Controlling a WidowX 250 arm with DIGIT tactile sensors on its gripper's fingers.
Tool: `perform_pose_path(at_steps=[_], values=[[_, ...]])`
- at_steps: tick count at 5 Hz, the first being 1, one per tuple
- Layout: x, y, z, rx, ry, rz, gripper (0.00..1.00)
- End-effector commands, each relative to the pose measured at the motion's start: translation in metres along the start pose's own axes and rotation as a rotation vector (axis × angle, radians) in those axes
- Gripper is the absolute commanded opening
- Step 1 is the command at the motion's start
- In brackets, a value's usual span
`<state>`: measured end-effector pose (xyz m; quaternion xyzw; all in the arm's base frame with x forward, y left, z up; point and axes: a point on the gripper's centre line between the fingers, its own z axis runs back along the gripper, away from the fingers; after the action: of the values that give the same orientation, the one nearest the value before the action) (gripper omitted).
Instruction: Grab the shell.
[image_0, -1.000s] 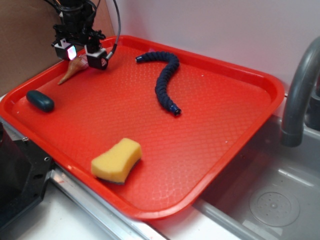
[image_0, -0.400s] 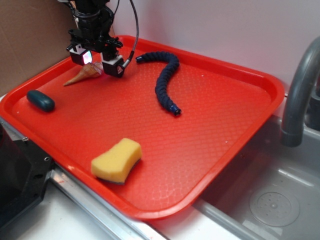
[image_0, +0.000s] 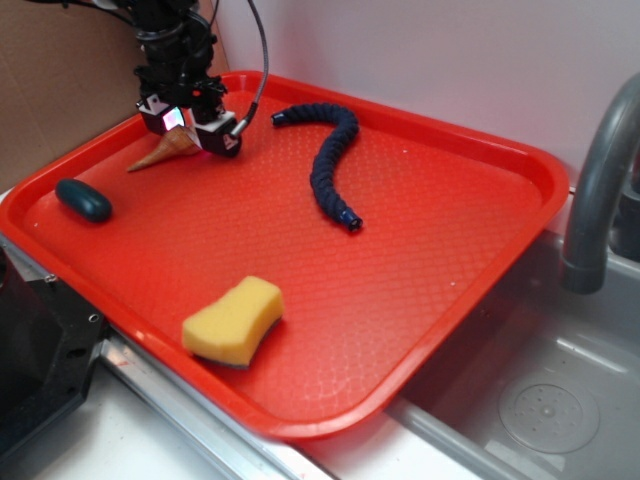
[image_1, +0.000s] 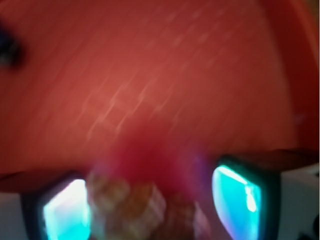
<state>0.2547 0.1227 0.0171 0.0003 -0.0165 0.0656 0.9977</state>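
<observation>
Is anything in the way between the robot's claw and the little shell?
Nothing visible is. The gripper is already at the shell, with its fingers either side of the shell's fat end. The blurry wrist view also shows the shell between the fingers.

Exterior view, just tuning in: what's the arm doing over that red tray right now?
The gripper is at the back left of the red tray, open around the fat end of the shell, whose pointed tip sticks out to the left. The wrist view is blurred, but it shows the shell between the two fingers. The shell is still resting on the tray. The teal pebble, yellow sponge and dark braided rope lie apart from it.
</observation>
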Motion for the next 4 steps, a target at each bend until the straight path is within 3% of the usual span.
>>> perform_pose_path(at_steps=[1, 2, 3, 4], values=[[0.017, -0.008, 0.004, -0.025, 0.005, -0.19, 1.0], [0.017, -0.008, 0.0, -0.026, -0.006, -0.162, 0.61], [0.015, -0.007, 0.0, -0.021, -0.025, -0.134, 0.0], [0.012, -0.015, 0.017, -0.015, -0.039, -0.096, 0.0]])
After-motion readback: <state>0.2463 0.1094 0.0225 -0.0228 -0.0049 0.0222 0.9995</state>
